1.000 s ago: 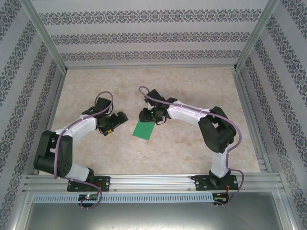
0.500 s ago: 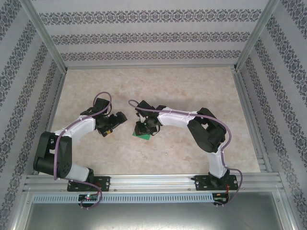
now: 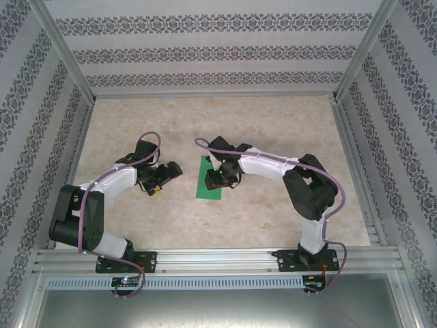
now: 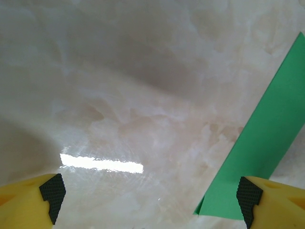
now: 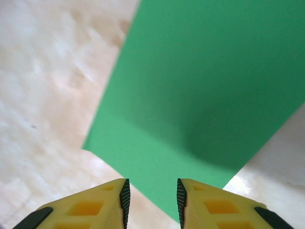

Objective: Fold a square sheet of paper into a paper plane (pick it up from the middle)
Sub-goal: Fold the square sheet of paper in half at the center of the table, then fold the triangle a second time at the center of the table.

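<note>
- Marbled beige desk (image 3: 273, 123) from above, patterned walls around; green sheet of paper (image 3: 205, 188) flat at frame centre, partly under right claw (image 3: 222, 179); left claw (image 3: 167, 171) to its left, apart.
- Left wrist: left claw (image 4: 150, 195) spread wide, empty; sheet of paper (image 4: 267, 143) at right edge.
- Right wrist: right claw (image 5: 151, 195) narrowly parted, gripping nothing, over sheet of paper (image 5: 205, 86).

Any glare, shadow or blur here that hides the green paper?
Left wrist view: a bright glare streak on the table low left, clear of the green paper. Right wrist view: a soft shadow darkens the paper's right part, edges readable. Top external view: evenly lit, sharp.
</note>
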{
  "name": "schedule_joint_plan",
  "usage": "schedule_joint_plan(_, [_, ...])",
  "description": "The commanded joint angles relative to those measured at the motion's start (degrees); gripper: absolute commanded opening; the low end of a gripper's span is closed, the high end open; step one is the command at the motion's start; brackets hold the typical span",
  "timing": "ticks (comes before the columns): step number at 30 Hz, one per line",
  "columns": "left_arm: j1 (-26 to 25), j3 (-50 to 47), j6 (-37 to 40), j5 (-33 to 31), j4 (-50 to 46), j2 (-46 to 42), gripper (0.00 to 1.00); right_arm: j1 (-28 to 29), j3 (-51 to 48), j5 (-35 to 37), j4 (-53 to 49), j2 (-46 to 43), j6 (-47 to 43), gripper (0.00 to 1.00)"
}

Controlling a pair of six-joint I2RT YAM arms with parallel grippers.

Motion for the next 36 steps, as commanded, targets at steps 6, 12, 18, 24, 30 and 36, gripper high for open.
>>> schedule_joint_plan(6, [-6.09,1.49,-0.61,4.65,-1.83,-0.69,0.9,-4.46,-1.17,2.99,9.94,0.22,13.71,0.42])
schedule_joint_plan(12, [-11.7,1.16,-4.2,7.14,0.47,0.74,0.74,-6.13,3.67,4.74,8.35,5.39,14.22,0.42])
schedule_joint_plan(18, [-15.08,0.9,-8.47,7.6,4.44,2.77,0.6,-8.53,5.93,4.86,7.21,8.75,13.27,0.36])
schedule_joint_plan(24, [-16.48,1.55,-9.56,7.63,5.62,4.97,0.55,-9.85,7.96,2.67,7.41,11.21,12.04,0.31])
schedule_joint_plan(30, [-17.12,1.92,-10.3,7.28,6.59,6.75,0.49,-10.32,7.74,2.6,7.22,12.83,12.13,0.31])
schedule_joint_plan(36, [-17.21,2.23,-10.3,7.23,6.61,7.7,0.48,-10.58,6.74,3.78,6.34,13.49,12.21,0.3])
